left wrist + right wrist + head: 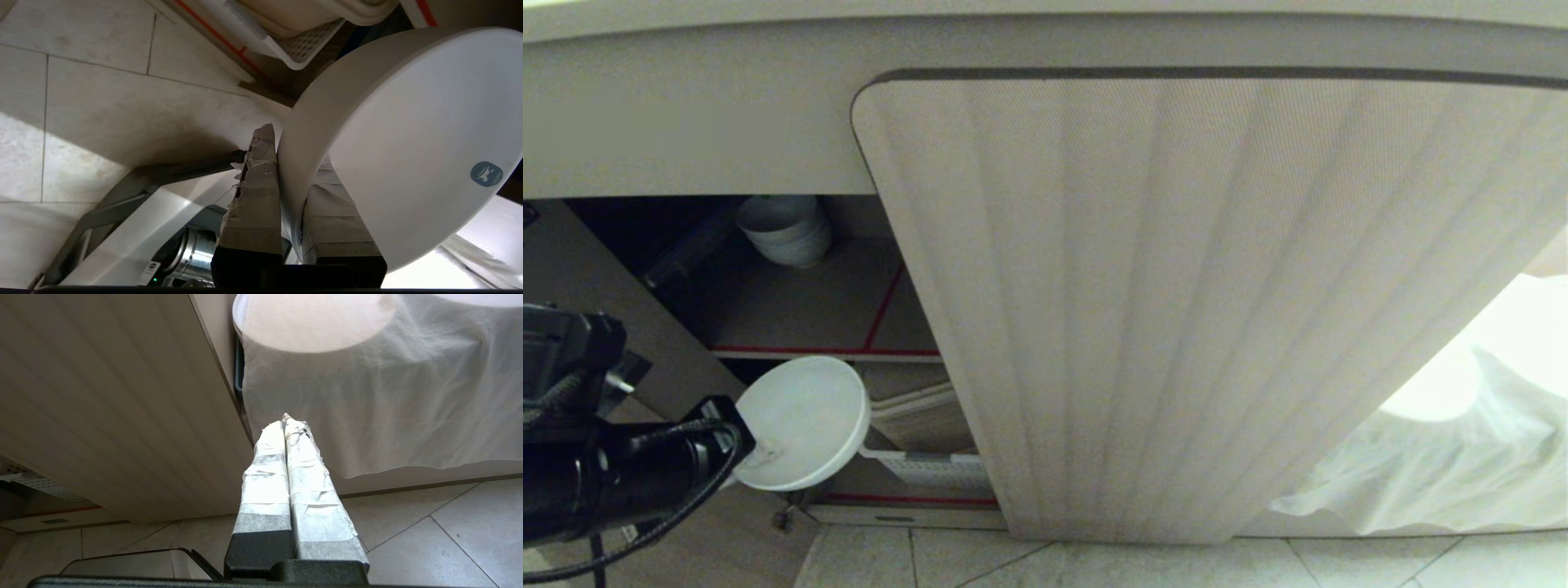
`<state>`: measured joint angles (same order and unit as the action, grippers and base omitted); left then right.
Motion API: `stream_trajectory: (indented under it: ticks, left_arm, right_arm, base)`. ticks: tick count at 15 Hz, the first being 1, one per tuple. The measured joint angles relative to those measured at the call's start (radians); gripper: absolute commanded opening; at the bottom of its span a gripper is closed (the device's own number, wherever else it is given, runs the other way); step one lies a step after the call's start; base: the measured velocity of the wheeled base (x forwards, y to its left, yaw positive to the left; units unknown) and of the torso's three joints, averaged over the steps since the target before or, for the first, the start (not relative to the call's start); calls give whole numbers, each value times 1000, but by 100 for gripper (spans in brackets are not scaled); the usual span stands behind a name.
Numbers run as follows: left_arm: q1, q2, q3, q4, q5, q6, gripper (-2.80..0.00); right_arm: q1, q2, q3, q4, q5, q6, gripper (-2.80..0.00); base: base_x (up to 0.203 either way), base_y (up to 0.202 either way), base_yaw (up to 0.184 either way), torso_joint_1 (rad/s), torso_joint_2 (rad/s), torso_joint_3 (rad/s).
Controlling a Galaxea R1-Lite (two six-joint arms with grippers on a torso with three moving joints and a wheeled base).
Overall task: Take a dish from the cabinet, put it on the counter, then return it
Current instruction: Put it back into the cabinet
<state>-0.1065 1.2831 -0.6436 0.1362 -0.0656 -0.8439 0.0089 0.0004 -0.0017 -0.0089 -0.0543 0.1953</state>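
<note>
Left gripper [737,445] low at the left of the cabinet [686,122] opening, pinching the dish [805,420] by its rim: one taped finger [257,196] outside the wall, the other inside. Dish on edge, clear of every shelf, just in front of the red-edged shelf [825,314] lip and above the white basket [931,467] on the bottom level. Hard to say from these views whether headed out or back in; probably back in, from the counter, which is not in view here.

To do it well:
- Squeeze firmly; a thin rim grip on a tilted dish invites slipping or swinging.
- Level the dish before setting it down anywhere.
- Move the dish on into the opening.

Edges and room:
- Shelf lip right behind the dish, basket rim just below it; little slack on either.
- Fluted door [1192,310] close on the right side of the opening, so no drifting that way.
- Cabinet frame overhead; rise only once clear of it.
- Stack of bowls [786,229] at the shelf's back left corner, well apart, no hazard.
- Open tiled floor [1094,563] in front for backing away.

Right gripper [286,424] parked, fingers pressed together, empty, near the hanging cloth [367,416].
</note>
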Motion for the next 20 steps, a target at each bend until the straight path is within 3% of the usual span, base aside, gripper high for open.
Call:
stream_trajectory:
  ticks: [11,20]
  left_arm:
    - [8,190,-14,-246,29,-163,-280]
    - [8,308,-110,-252,31,-258,-280]
  right_arm:
    - [0,0,0,0,0,0,-280]
    - [0,0,0,0,-1,0,-280]
  base:
    - [0,0,0,0,0,0]
    - [0,0,0,0,0,0]
